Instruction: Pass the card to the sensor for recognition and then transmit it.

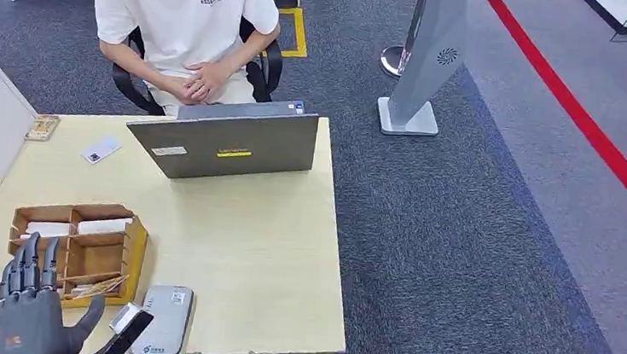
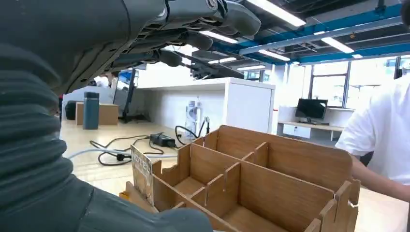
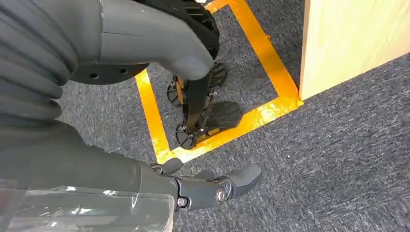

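A wooden organizer [image 1: 137,251] stands on the table's near left part. A printed card [image 1: 101,286] lies tilted in its front compartment; it also stands at the organizer's [image 2: 290,169] near corner as a card [image 2: 141,172] in the left wrist view. My left hand [image 1: 31,310] hovers just in front of the organizer with fingers straight and apart, holding nothing. Its fingers [image 2: 193,34] reach over the compartments. The grey-white card sensor [image 1: 163,320] lies flat at the front edge, right of my hand. My right hand [image 3: 96,164] hangs beside the table over the carpet, empty.
A person sits behind the open laptop [image 1: 227,142] at the far edge, hands folded. A loose white card [image 1: 101,150] and a small tray [image 1: 41,127] lie at the back left. White items fill the organizer's rear slots [image 1: 74,227]. A grey kiosk stand [image 1: 427,58] is on the carpet.
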Available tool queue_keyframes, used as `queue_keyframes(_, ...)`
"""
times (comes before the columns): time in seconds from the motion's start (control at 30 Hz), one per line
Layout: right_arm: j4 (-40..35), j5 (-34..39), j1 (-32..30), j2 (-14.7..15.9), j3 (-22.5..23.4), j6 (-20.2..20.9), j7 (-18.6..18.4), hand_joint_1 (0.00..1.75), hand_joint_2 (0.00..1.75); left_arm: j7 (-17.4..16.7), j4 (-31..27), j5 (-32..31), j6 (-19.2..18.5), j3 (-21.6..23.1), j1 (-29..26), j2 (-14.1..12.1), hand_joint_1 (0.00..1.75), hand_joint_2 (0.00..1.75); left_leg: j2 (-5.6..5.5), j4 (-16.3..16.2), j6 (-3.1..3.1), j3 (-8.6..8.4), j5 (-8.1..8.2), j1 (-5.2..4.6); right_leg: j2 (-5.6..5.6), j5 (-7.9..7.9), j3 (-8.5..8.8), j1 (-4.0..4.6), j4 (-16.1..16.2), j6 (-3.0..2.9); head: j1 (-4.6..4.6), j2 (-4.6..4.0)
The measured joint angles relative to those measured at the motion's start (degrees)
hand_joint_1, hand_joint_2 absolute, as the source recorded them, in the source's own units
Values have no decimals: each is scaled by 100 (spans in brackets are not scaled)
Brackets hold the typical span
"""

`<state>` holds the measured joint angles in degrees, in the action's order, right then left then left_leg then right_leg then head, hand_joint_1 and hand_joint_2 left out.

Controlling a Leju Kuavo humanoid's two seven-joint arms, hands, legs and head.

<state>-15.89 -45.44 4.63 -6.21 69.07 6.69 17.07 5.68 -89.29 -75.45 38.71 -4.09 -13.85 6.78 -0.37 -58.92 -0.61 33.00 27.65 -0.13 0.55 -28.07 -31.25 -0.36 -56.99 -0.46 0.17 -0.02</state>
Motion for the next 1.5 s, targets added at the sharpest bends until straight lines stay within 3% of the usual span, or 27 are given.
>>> queue_keyframes(1.5, 9, -55, 1, -15, 0, 11, -7, 0, 175, -92, 739, 295, -39, -441, 397, 15, 0, 175, 0, 0, 0, 0, 0, 0, 0, 0, 0, 0, 0, 0, -2, 0)
